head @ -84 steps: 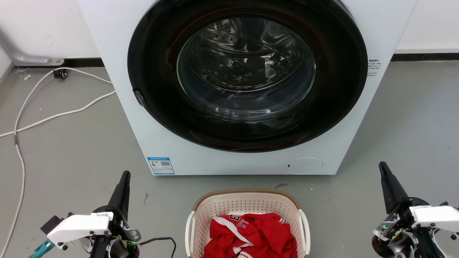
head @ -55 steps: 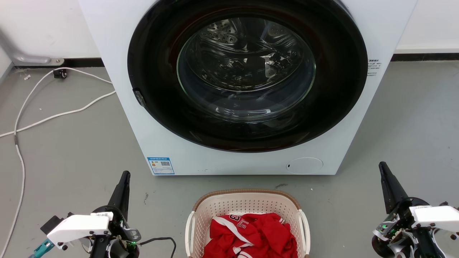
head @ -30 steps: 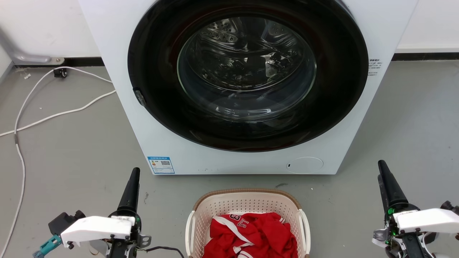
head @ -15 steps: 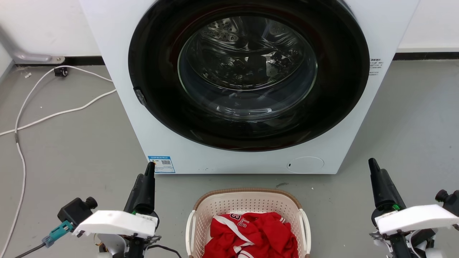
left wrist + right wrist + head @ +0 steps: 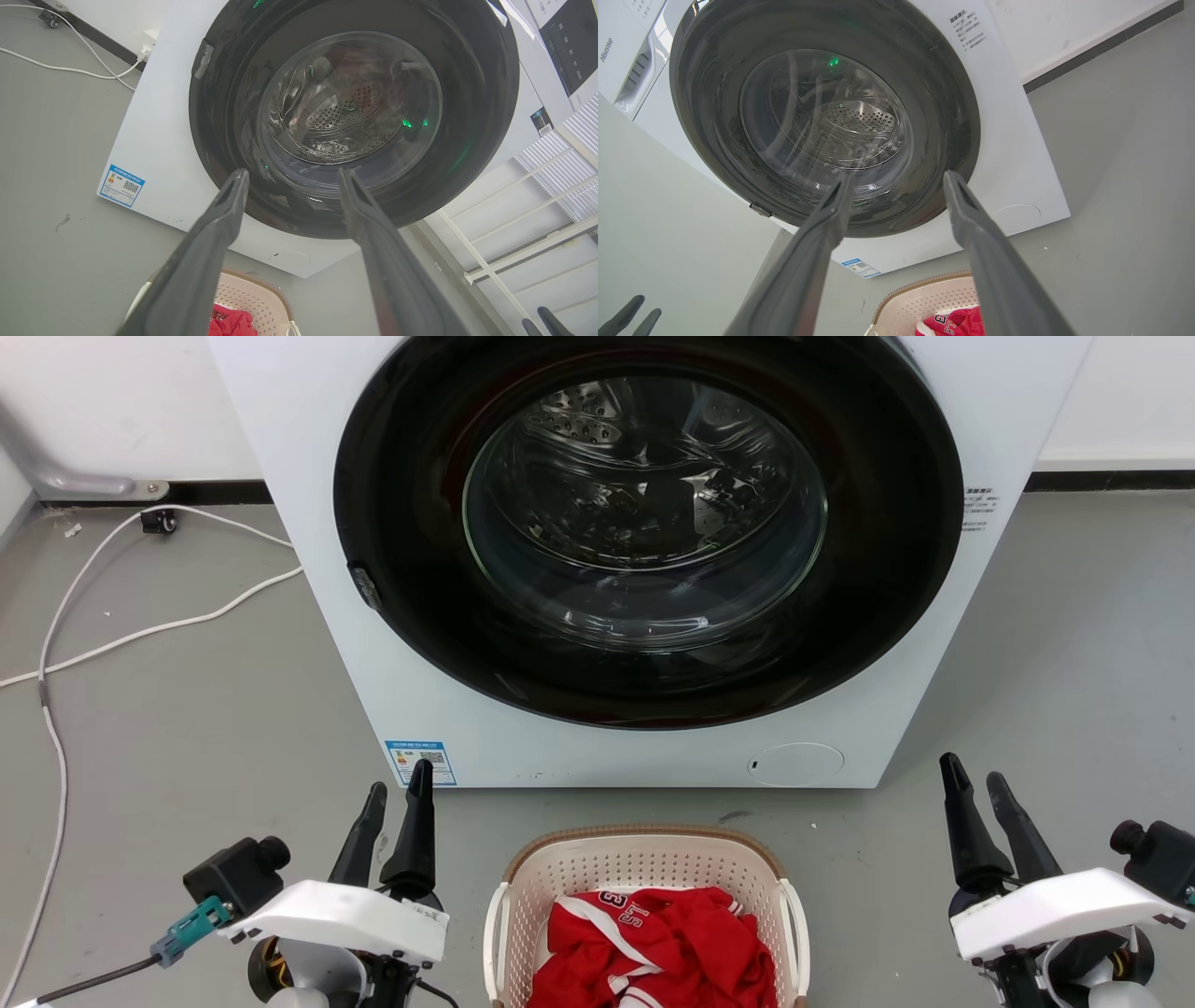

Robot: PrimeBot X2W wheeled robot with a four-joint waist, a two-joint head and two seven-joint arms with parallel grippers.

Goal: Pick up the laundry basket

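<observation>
The laundry basket stands on the grey floor just in front of the washing machine, cream-white with a brown rim and white side handles; red clothing lies inside it. My left gripper hovers to the basket's left, open, fingers pointing toward the machine, nothing between them. To the basket's right my right gripper is open too and holds nothing. The left wrist view catches the basket low between my left gripper's fingers. In the right wrist view the basket sits beneath my right gripper.
A white front-loading washing machine with a dark round door stands close behind the basket. White cables trail over the floor at the left. A white rack stands to the machine's right in the left wrist view.
Both grippers have opened from shut and rolled so that both fingers show. The left arm has come inward toward the basket. The basket has not moved.
</observation>
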